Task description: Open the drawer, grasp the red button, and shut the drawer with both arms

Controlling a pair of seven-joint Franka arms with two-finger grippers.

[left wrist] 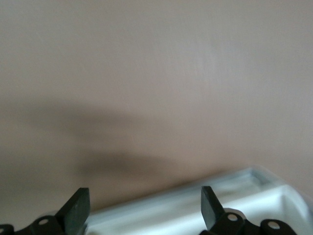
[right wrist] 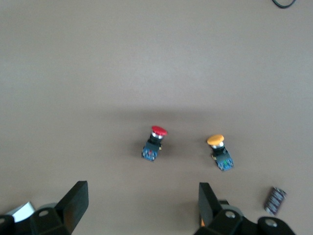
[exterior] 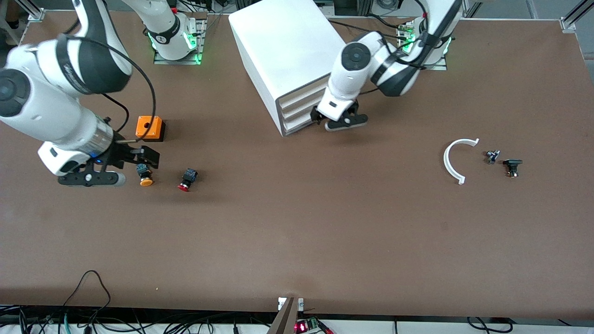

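Front view first: the red button lies on its side on the brown worktop, toward the right arm's end, with the orange-capped button just beside it and the orange box farther from the camera. So the button is out on the worktop, not in the cabinet. The right tool hangs high over the orange-capped button with its jaws spread wide and nothing between them; from the right wrist view both buttons sit apart ahead of the empty fingers.

Over at the white cabinet, the left tool sits right at the drawer fronts, jaws wide open too, holding nothing. The drawer looks flush or nearly so; the left wrist view shows a white drawer edge right at the fingertips, well placed, I'd judge, for pushing a drawer front. A white curved piece and two small dark parts lie toward the left arm's end, untouched.
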